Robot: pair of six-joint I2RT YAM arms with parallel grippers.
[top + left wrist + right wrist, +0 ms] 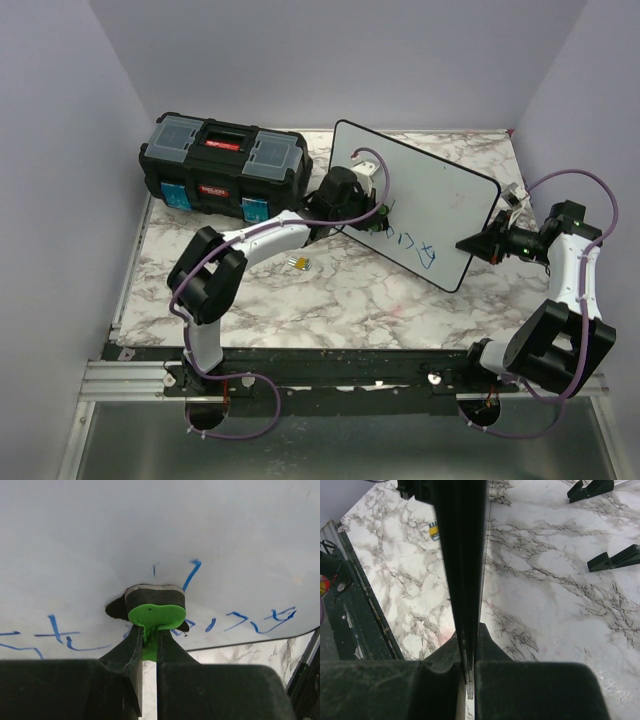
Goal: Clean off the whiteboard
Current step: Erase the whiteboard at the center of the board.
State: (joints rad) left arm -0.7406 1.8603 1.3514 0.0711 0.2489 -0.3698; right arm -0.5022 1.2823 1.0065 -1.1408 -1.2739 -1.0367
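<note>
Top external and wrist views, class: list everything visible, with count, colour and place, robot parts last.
whiteboard: one, white, black rim, tilted, centre-right.
lettering: several strokes, blue, board's lower part.
eraser: one, green and black, against the board.
toolbox: one, black, table's far-left.
small item: one, yellow, near left arm.
wedges: two, black, on marble.
table: one, marble-patterned.
left end effector: black, shut on eraser.
right end effector: black, shut on whiteboard's edge.

Open marble table [330, 300] lay free in front of the tilted whiteboard [440, 200]. A black toolbox [222, 165] blocked the back left, near the board's corner. A small yellow item [298, 263], perhaps a clip, lay just before the board's lower edge.
</note>
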